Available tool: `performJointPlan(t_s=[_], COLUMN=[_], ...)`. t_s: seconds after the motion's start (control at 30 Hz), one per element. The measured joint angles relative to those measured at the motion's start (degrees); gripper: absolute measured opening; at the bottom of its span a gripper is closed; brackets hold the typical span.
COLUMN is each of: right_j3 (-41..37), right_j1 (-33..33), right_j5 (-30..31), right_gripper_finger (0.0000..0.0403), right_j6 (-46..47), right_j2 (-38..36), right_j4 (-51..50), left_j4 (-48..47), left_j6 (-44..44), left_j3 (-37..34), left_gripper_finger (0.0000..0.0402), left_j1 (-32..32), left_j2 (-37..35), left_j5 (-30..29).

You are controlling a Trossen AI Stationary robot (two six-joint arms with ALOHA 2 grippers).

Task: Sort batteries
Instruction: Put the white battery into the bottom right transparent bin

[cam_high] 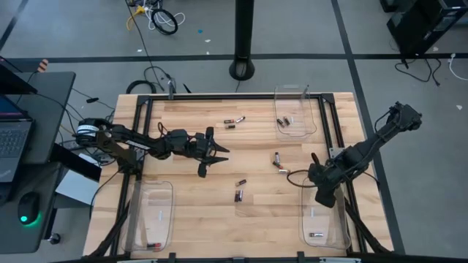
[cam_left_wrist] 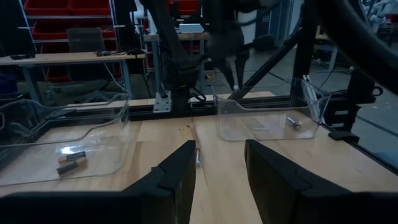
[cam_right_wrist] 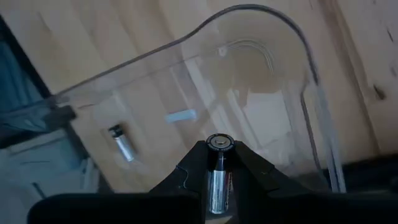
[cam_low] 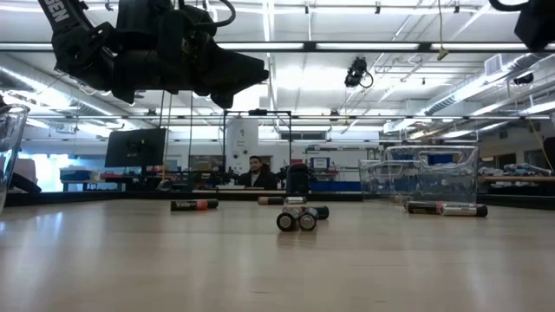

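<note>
Gripping a silvery battery (cam_right_wrist: 217, 180) lengthwise between closed jaws, the right gripper (cam_high: 322, 191) hangs over the near-right clear tray (cam_right_wrist: 298, 81), where another cell (cam_right_wrist: 122, 143) already lies. Such cells look light, rigid and smooth, apt to roll, so the mid-body is probably the safest hold. The left gripper (cam_high: 210, 155) hovers partly open above loose batteries (cam_high: 239, 189) on the desk (cam_high: 190, 219).

Bright overhead ceiling strip lights (cam_low: 364, 45), soft shadows, blurred near fingers (cam_left_wrist: 180, 174).
</note>
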Motion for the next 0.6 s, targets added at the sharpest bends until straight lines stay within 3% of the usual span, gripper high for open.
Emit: performJointPlan(t_s=[0.3, 0.6], right_j3=[-8.97, -10.25], right_j1=[0.68, 3.58], right_j5=[0.44, 1.24], right_gripper_finger=[0.0059, 0.006], right_j6=[-3.29, -5.48], right_j2=[4.0, 10.05], right_j4=[14.46, 14.44], left_j4=[-0.93, -1.54], left_j6=[0.0, 0.0], left_j3=[0.0, 0.0], left_gripper_finger=[0.0146, 0.0146], left_j1=[0.0, 0.0], left_j2=[0.0, 0.0], left_j5=[0.02, -0.24])
